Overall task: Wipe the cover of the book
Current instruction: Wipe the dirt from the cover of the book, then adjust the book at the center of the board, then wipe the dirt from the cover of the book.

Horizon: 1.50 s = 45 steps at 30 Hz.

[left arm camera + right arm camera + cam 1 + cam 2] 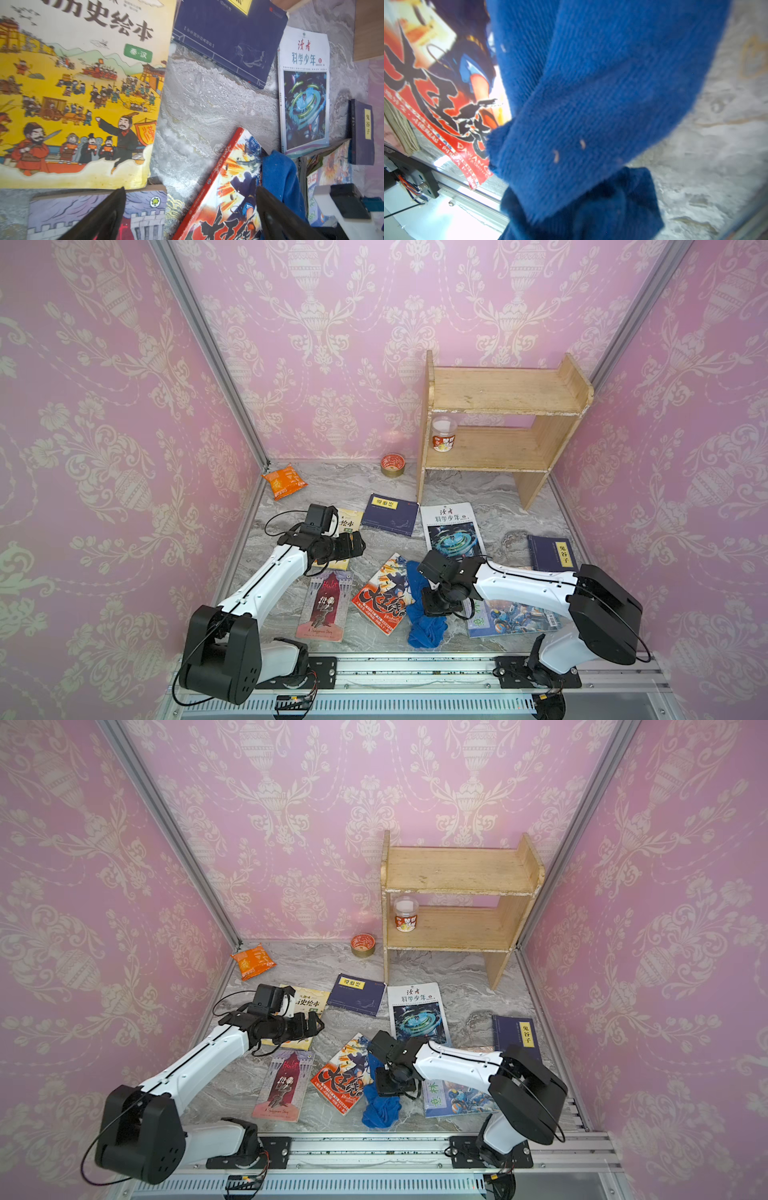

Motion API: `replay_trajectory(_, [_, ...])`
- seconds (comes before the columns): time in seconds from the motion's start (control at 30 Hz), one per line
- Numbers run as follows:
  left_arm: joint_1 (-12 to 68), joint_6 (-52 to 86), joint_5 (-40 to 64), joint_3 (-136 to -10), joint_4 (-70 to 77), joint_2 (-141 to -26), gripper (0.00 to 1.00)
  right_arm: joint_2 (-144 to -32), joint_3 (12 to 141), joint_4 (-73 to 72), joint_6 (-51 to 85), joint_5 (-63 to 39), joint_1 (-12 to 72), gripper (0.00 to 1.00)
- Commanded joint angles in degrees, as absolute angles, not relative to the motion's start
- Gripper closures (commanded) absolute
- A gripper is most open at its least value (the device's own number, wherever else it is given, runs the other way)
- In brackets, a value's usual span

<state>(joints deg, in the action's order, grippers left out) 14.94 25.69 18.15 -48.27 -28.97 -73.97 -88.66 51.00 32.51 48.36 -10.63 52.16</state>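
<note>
right pincer [433,610] is pinched nearly shut on the blue cloth [424,630]; the red book [380,599] lies just beside it. left pincer [188,209] gapes wide, empty.

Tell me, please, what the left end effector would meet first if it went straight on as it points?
Probably the marble tabletop, in the gap between the yellow history book and the red comic. The open left end effector tilts downward; the comic's corner is close, so depth is uncertain.
</note>
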Motion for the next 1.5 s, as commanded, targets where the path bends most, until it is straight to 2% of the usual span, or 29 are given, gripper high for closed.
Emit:
replay_trajectory(0.0, [19.4,31.4,21.1,-46.3,-29.0,-73.7,0.01,-90.0,52.3,32.4,48.2,-9.1,50.2,1.00])
replay_trajectory(0.27, [24.6,36.7,21.1,-38.7,-21.3,-74.0,0.01,-96.5,57.0,27.6,45.5,-10.2,42.8,1.00])
replay_trajectory(0.53, [29.6,40.8,22.1,-36.8,-16.9,-75.0,0.01,-105.6,72.5,31.6,39.3,-13.0,36.3,1.00])
replay_trajectory(0.7, [30.1,43.4,22.2,-34.9,-14.9,-73.4,0.01,-102.6,78.2,38.8,35.5,-7.3,36.0,1.00])
replay_trajectory(0.9, [30.1,43.9,21.2,-33.6,-14.0,-72.7,0.01,-97.8,74.9,37.8,34.7,-7.6,40.1,1.00])
replay_trajectory(1.2, [30.1,45.6,20.0,-31.2,-11.0,-73.5,0.01,-102.6,68.0,33.9,39.1,-8.6,51.6,1.00])
replay_trajectory(1.47, [30.1,46.4,19.8,-29.0,-8.8,-73.2,0.01,-93.5,50.9,30.6,46.7,-10.6,53.8,1.00])
